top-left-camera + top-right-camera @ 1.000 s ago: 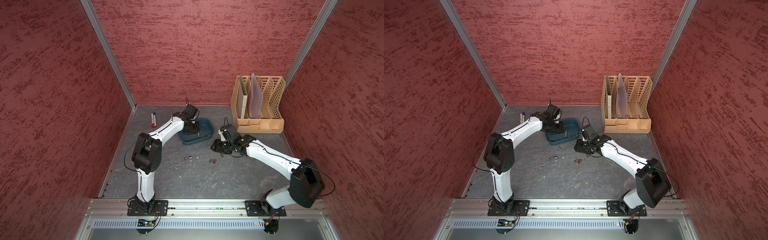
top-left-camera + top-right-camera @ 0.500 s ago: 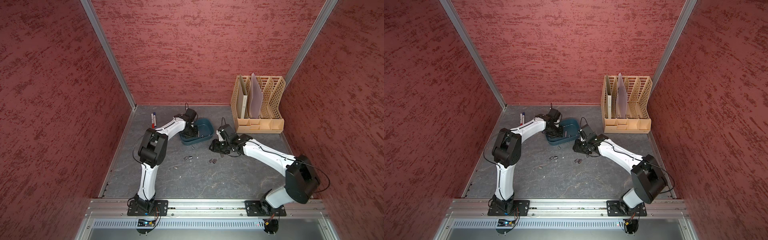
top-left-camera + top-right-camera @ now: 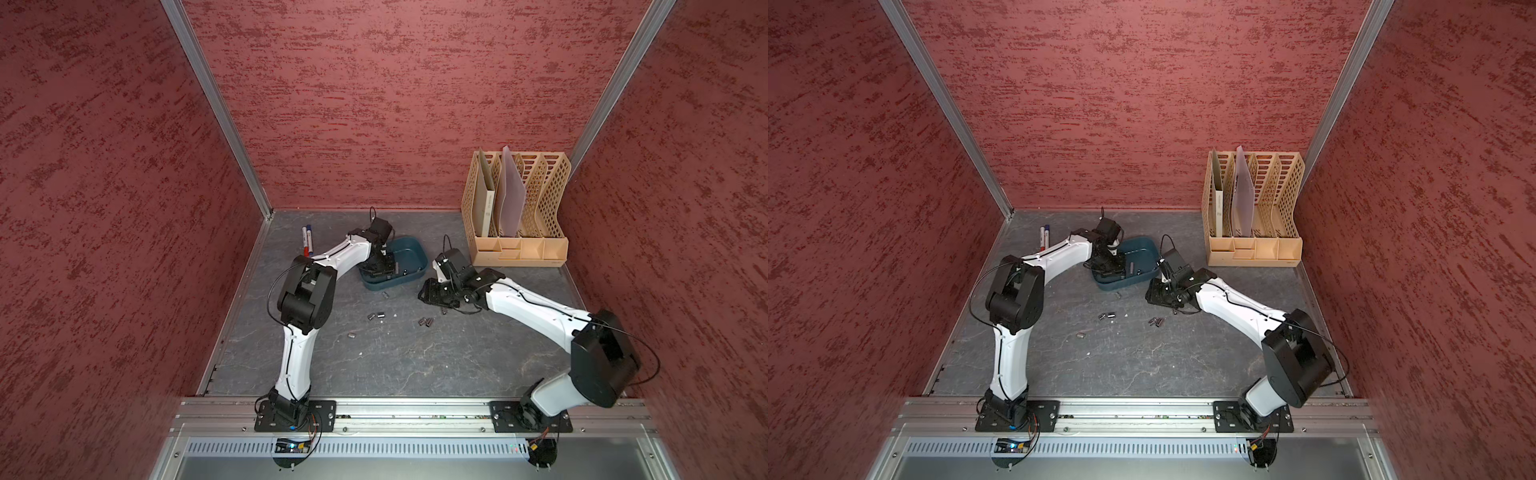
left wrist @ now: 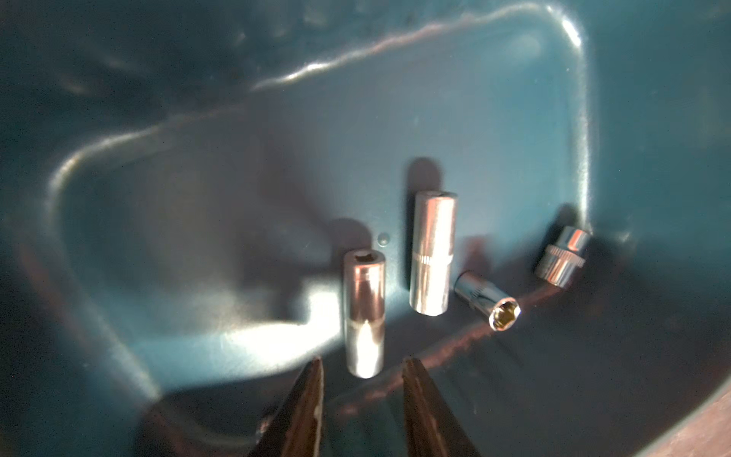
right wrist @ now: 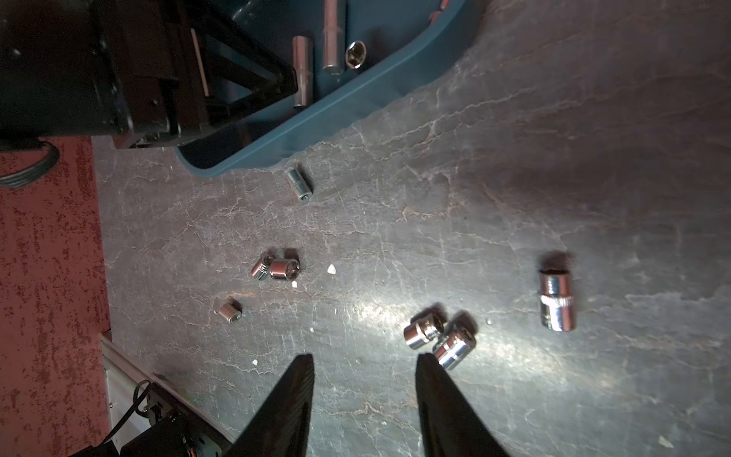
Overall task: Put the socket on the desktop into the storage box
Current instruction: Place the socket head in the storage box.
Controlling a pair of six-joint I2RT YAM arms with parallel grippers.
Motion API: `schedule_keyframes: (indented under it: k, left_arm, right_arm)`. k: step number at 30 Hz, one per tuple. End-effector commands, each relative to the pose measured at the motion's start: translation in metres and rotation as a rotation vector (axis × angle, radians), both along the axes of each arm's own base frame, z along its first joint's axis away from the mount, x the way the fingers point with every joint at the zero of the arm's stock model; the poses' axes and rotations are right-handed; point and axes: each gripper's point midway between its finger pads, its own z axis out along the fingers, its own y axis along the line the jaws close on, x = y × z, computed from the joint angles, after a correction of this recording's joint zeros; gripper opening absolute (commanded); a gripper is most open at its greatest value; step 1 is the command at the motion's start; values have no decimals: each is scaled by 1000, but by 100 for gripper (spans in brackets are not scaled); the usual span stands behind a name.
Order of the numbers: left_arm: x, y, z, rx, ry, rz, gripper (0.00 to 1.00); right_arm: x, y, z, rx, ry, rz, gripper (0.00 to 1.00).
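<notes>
The teal storage box [image 3: 417,242] [image 3: 1145,242] sits on the desktop [image 3: 415,365] at mid-back. My left gripper [image 3: 380,266] [image 3: 1111,266] [image 4: 362,362] reaches into it, open, with nothing between its fingers. A long chrome socket [image 4: 364,316] lies on the box floor just beyond the tips, beside three more sockets [image 4: 433,253]. My right gripper [image 3: 424,293] [image 5: 364,358] hovers open over the desktop to the right of the box, holding nothing. Several short sockets lie loose on the desktop: a pair [image 5: 421,330] by its right finger, one [image 5: 557,302] farther out, others [image 3: 376,316] in front of the box.
A beige lattice file rack [image 3: 519,216] with folders stands at the back right. Two markers [image 3: 306,240] lie at the back left. Red textured walls close in three sides, and a metal rail [image 3: 415,415] carrying both arm bases runs along the front.
My left gripper has opened inside the storage box, and the long socket now lies free on the box floor. The right gripper has stayed where it was, still open.
</notes>
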Motion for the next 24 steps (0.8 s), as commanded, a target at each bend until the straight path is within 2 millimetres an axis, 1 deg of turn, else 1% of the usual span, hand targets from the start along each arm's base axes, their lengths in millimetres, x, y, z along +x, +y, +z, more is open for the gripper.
schedule_keyframes:
  k: [1, 8, 14, 19, 24]
  left_arm:
    - [8, -1, 21, -20, -47, -2, 38]
    - [8, -1, 35, -30, -74, -2, 40]
    - [7, -1, 41, -36, -84, -1, 42]
    - [5, -1, 47, -47, -92, -4, 43]
    - [-1, -1, 60, -60, -108, -12, 44]
  right_arm:
    - [0, 1, 9, 12, -30, -3, 47]
    - [-1, -1, 10, 12, -31, -7, 47]
    - [-2, -1, 11, 14, -34, -9, 47]
    - [-2, -2, 12, 14, -35, -10, 47]
    - [-2, -4, 13, 2, -38, -10, 47]
